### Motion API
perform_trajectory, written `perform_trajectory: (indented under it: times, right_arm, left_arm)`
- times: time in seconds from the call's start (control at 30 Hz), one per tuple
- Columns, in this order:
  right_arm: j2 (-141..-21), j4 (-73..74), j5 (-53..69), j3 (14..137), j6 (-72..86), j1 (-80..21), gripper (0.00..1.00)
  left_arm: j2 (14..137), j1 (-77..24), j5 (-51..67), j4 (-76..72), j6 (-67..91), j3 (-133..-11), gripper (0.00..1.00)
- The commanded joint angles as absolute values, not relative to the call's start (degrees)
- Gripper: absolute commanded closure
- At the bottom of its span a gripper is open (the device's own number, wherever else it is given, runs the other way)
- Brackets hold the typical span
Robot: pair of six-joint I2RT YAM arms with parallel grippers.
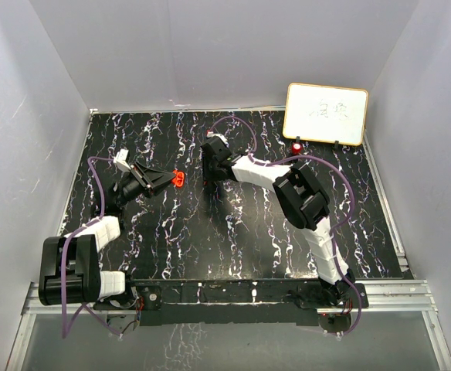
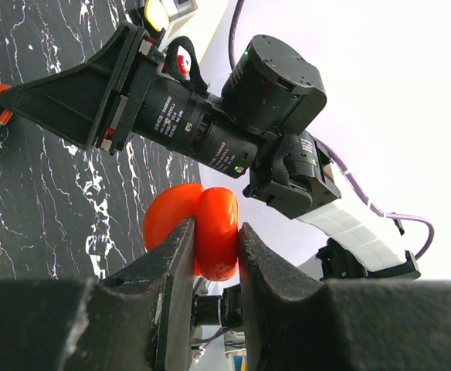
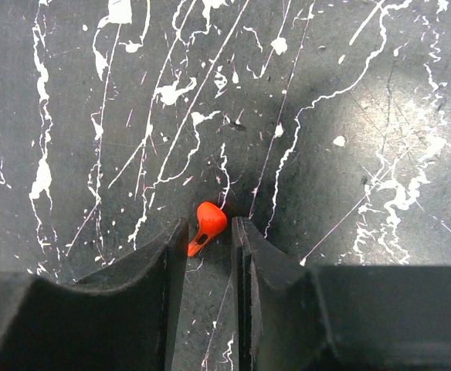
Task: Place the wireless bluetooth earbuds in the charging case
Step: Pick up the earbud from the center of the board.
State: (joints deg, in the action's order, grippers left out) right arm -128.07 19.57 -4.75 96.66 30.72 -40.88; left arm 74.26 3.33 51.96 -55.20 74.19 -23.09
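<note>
Your left hand (image 2: 216,233) clenches the red charging case (image 2: 171,218). Both wrist views show a red earbud (image 3: 210,219) between the tips of your right hand (image 3: 208,226); whether it is gripped, you cannot tell.

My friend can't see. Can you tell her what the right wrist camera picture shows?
A tiny red earbud lies on the black, white-veined table, right between the two black fingertips of the right gripper. The fingers sit close on either side, but it is hard to tell if they squeeze it yet.
</note>
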Motion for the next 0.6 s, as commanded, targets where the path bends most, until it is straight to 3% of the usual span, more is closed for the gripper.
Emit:
perform_trajectory:
  times: [0.0, 0.37, 0.57]
  right_arm:
    - [-129.8, 19.7, -4.8, 99.7, 30.6, -41.2, 0.74]
    - [-130.5, 20.3, -5.0, 100.1, 30.5, -41.2, 0.78]
    - [-130.4, 20.5, -5.3, 100.2, 30.1, -41.2, 0.86]
  left_arm:
    - [74.0, 3.9, 53.3, -57.5, 74.5, -22.7, 1.0]
    - [74.1, 4.2, 53.6, -58.1, 74.8, -22.4, 1.0]
    - [74.2, 4.3, 53.6, -58.2, 74.8, -22.4, 1.0]
